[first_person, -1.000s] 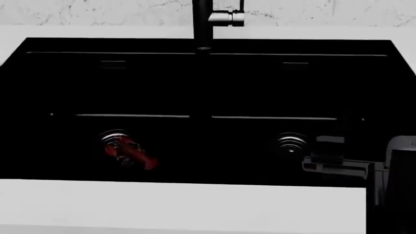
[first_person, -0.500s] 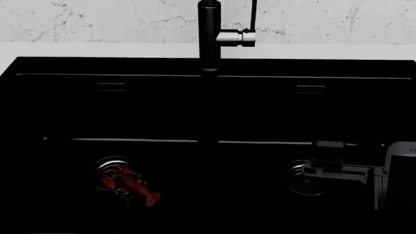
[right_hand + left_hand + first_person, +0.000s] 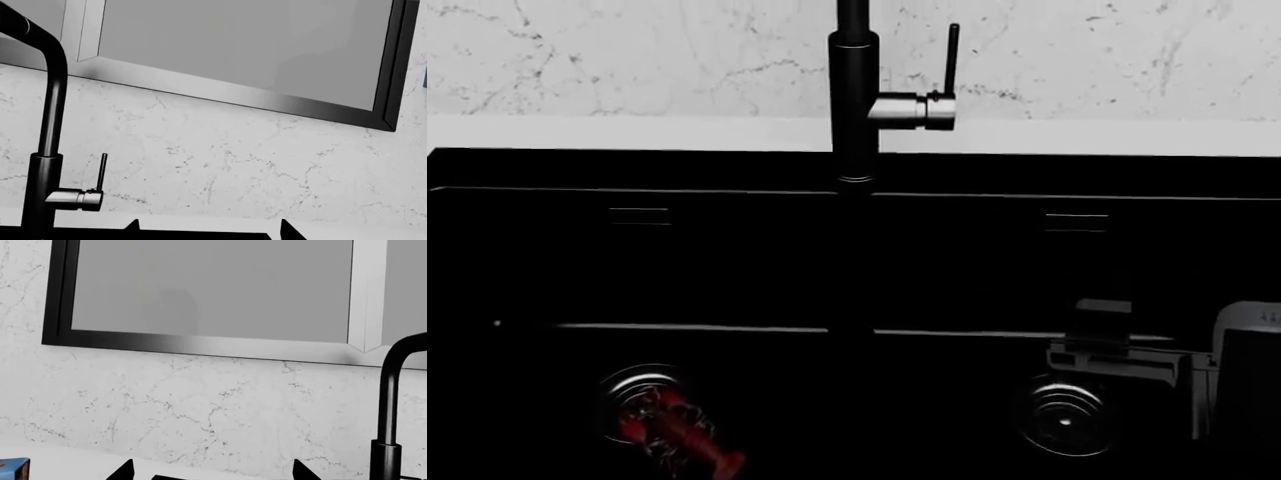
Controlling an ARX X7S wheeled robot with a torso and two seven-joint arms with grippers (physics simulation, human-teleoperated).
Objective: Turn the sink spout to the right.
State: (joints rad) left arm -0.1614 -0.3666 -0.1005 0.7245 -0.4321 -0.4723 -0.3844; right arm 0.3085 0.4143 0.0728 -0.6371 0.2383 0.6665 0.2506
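Over the last second the head view has tilted upward: the near white counter edge has dropped out of sight, the marble backsplash point(image 3: 627, 60) now fills the top band, and the sink spout point(image 3: 854, 100) with its thicker base column sits lower and fuller in the picture. The right gripper point(image 3: 1121, 345) has kept roughly the same place at the right edge, low over the right basin, so the change reads as a re-aiming of the camera toward the faucet rather than an arm advance; in my judgement the reach to the spout has not begun. The spout stands at the far middle of the sink point(image 3: 534, 170), on the divide between the two basins, with the thin lever point(image 3: 952, 60) and its silver stub just to its right. In the right wrist view the spout point(image 3: 50, 100) rises and bends over at the top; the left wrist view shows the same tube point(image 3: 388, 390) against the wall below a dark-framed window point(image 3: 200, 340). Neither gripper touches it. The right gripper holds nothing; how far its fingers stand apart I cannot tell against the black basin. The left gripper does not show in the head view, and only two dark tips appear in its wrist view. Contents: the left basin holds a red object point(image 3: 674, 435) lying on its drain; the right basin shows only its drain point(image 3: 1065, 415).
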